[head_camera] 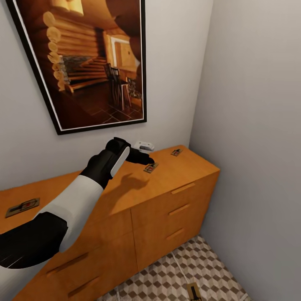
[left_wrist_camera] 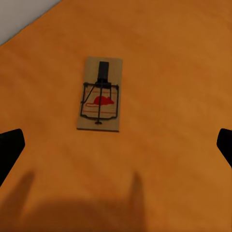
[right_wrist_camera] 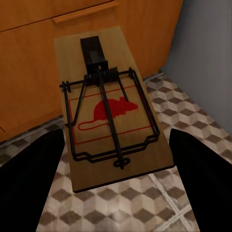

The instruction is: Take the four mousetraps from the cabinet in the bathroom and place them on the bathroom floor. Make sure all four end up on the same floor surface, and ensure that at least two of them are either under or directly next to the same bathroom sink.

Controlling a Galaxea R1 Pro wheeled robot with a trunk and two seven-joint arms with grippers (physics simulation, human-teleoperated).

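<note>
The left gripper [head_camera: 147, 160] hovers over the cabinet [head_camera: 159, 196] top, jaws spread wide and empty, just above a mousetrap [left_wrist_camera: 100, 94] lying flat on the wood. Another mousetrap [head_camera: 176, 152] lies farther right, a third [head_camera: 23, 206] at the near left. The right gripper [right_wrist_camera: 116, 159] has its fingers clamped on a fourth mousetrap [right_wrist_camera: 110, 113], held low above the bathroom floor [head_camera: 179, 271] beside the cabinet's drawers.

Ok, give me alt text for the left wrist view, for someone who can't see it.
A mousetrap lies flat on the orange-brown top of the cabinet, ahead of the open left gripper, whose dark fingertips show at both edges of the picture, clear of the trap. The trap has a red mouse print under its dark wire bar, and the gripper's shadow falls on the wood nearer the camera.
</note>
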